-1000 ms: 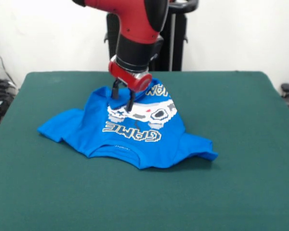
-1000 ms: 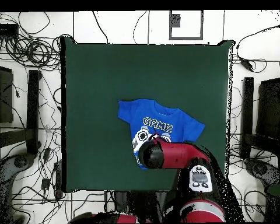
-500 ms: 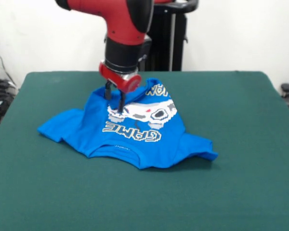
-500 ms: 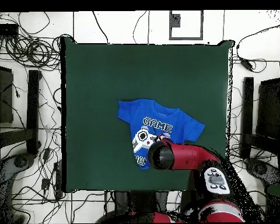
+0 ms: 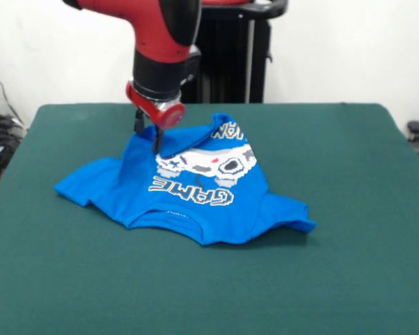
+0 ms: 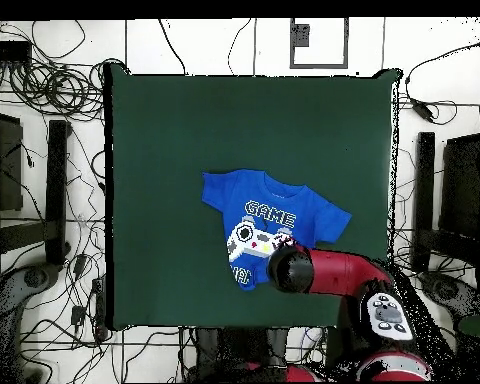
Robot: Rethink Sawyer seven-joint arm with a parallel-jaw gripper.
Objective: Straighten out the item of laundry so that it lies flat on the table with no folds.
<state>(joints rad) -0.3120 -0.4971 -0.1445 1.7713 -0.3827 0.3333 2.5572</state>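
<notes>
The claw [image 5: 146,135] hovers almost fully open and empty over the T-shirt [image 5: 188,185] — best to pinch the folded-over hem just beside it and draw it outward across the counter [image 5: 349,265].

Red-black arm [image 5: 160,28] descends from above, wrist near vertical. Gripper [image 5: 146,134] points down; two dark fingers [image 5: 154,139] visible, wide gap between.
</notes>
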